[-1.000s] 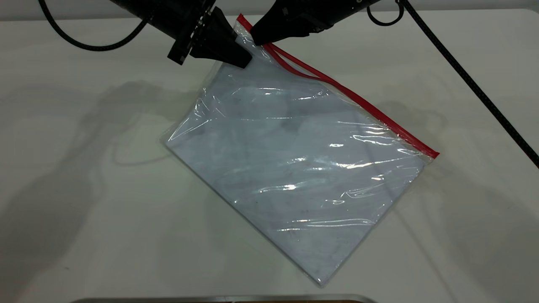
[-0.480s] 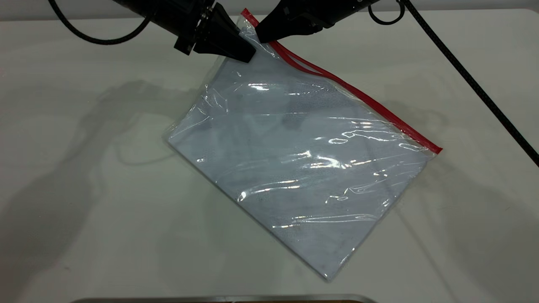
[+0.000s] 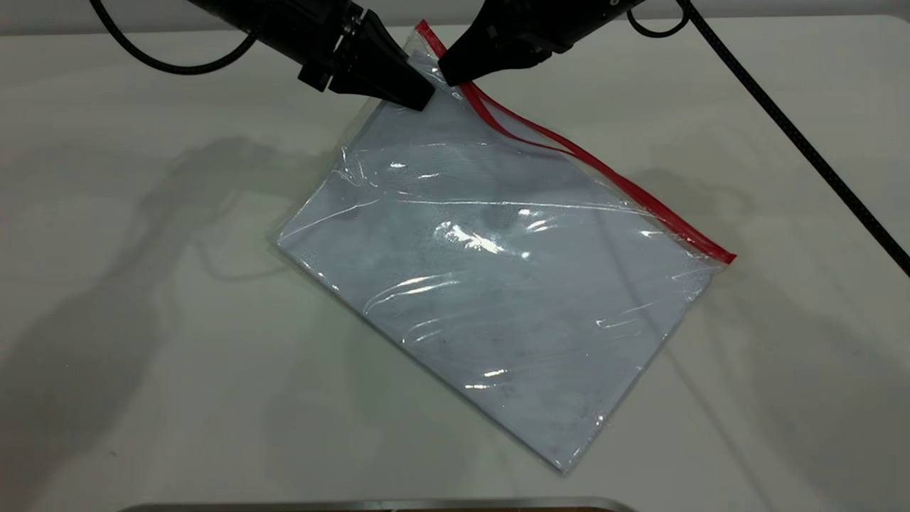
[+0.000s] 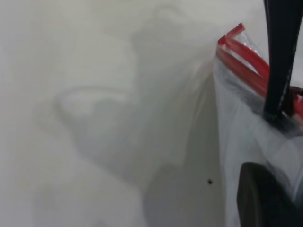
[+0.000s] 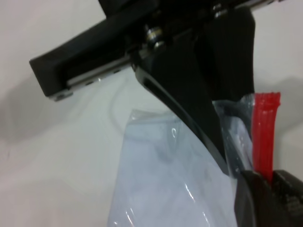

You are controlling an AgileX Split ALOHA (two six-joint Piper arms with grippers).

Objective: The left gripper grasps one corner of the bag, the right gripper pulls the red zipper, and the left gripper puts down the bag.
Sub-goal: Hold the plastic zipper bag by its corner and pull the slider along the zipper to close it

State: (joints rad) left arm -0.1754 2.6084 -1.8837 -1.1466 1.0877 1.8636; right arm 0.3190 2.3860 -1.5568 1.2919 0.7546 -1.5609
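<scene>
The bag (image 3: 498, 270), clear and wrinkled with white sheets inside, lies tilted on the white table, its upper corner raised. My left gripper (image 3: 421, 99) is shut on that corner just beside the red zipper (image 3: 625, 186). My right gripper (image 3: 451, 75) is shut on the zipper close to the same corner. The strip is split into two strands for a short way below it. In the right wrist view my right gripper (image 5: 271, 182) pinches the red zipper (image 5: 265, 132), with the left gripper (image 5: 189, 80) behind and the bag (image 5: 165, 189) below. In the left wrist view one left finger (image 4: 265, 198) lies against the bag (image 4: 236, 137).
The right arm's black cable (image 3: 789, 135) runs across the table's right side. The left arm's cable (image 3: 156, 65) loops at the top left. A metal edge (image 3: 377, 506) shows at the near side.
The right gripper has moved a little along the zipper away from the corner, and the split in the strip has grown longer. The bag has swung slightly; its near corner has shifted right.
</scene>
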